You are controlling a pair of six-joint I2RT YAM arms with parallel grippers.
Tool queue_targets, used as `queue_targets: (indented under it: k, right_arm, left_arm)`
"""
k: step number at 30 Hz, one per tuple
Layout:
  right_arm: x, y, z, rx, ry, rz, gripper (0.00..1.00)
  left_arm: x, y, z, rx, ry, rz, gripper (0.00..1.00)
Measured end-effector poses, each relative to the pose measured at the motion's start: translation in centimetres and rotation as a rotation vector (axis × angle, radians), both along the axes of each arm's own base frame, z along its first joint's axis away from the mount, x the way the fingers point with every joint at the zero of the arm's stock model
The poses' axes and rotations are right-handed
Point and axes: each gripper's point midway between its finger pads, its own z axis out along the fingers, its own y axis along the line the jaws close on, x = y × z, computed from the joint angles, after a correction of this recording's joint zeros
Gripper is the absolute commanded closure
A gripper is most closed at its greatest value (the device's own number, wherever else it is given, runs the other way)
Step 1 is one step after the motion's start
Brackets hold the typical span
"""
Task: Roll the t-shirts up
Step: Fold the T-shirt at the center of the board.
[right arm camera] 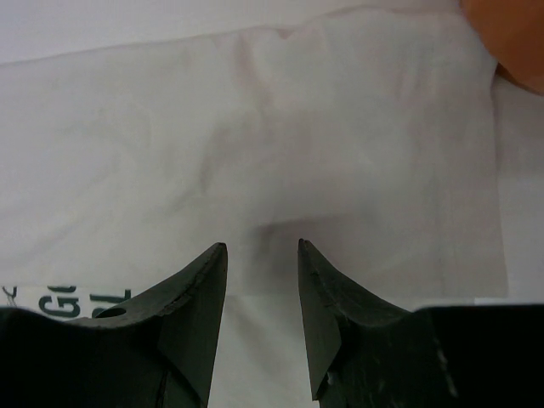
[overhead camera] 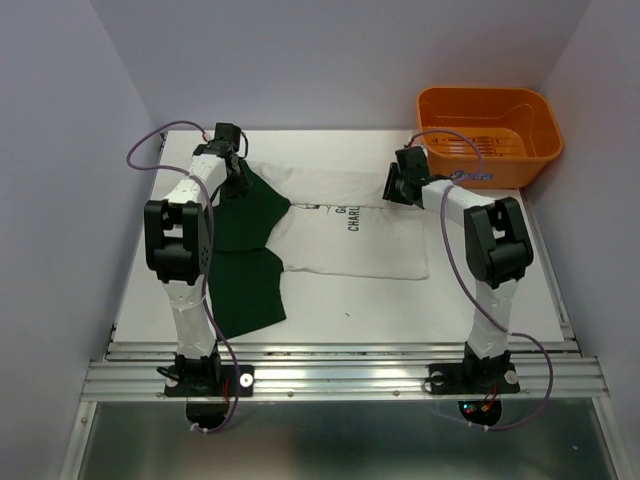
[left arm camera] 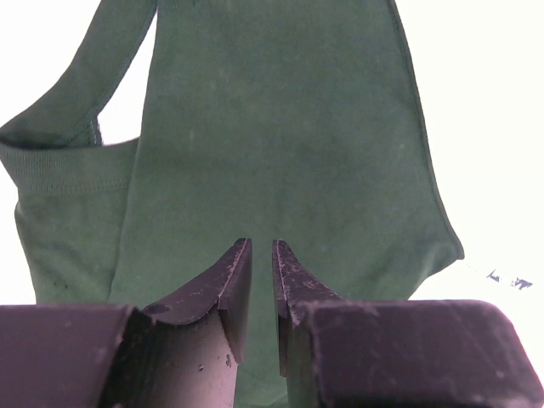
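The t-shirts lie spread flat on the table. One part is white cloth (overhead camera: pixel 350 240) with dark lettering (overhead camera: pixel 352 218). The other is dark green cloth (overhead camera: pixel 245 250) on its left, reaching toward the near edge. My left gripper (overhead camera: pixel 238 170) hovers at the far left over the green cloth (left arm camera: pixel 280 127). Its jaws (left arm camera: pixel 262 242) stand a narrow slit apart with nothing between them. My right gripper (overhead camera: pixel 397 188) is over the far right part of the white cloth (right arm camera: pixel 280 127). Its jaws (right arm camera: pixel 262 245) are open and empty, and a shadow falls on the cloth just ahead.
An orange plastic basket (overhead camera: pixel 490 130) stands at the far right corner, close behind the right gripper; its corner (right arm camera: pixel 510 34) shows in the right wrist view. Lilac walls close in the table on three sides. Metal rails (overhead camera: pixel 340 370) run along the near edge.
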Motion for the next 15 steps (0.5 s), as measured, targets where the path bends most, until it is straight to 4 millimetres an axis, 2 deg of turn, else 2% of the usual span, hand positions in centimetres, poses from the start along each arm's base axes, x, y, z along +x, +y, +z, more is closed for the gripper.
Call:
queue_targets:
  k: [3, 6, 10, 15]
  right_arm:
    - [1.5, -0.1, -0.9, -0.021, -0.011, -0.017, 0.56]
    - [1.7, -0.5, -2.0, -0.046, -0.002, -0.027, 0.56]
    - [1.4, -0.9, -2.6, -0.056, -0.006, -0.039, 0.56]
    - [-1.0, -1.5, -2.8, -0.037, -0.022, -0.06, 0.56]
  left_arm:
    - [0.5, 0.3, -0.2, 0.0, 0.003, 0.006, 0.73]
    - [0.8, 0.9, -0.9, 0.001, 0.009, 0.019, 0.73]
    - [0.8, 1.8, -2.2, 0.0, 0.035, 0.036, 0.74]
    - [0.8, 2.6, -5.4, 0.003, 0.094, 0.054, 0.74]
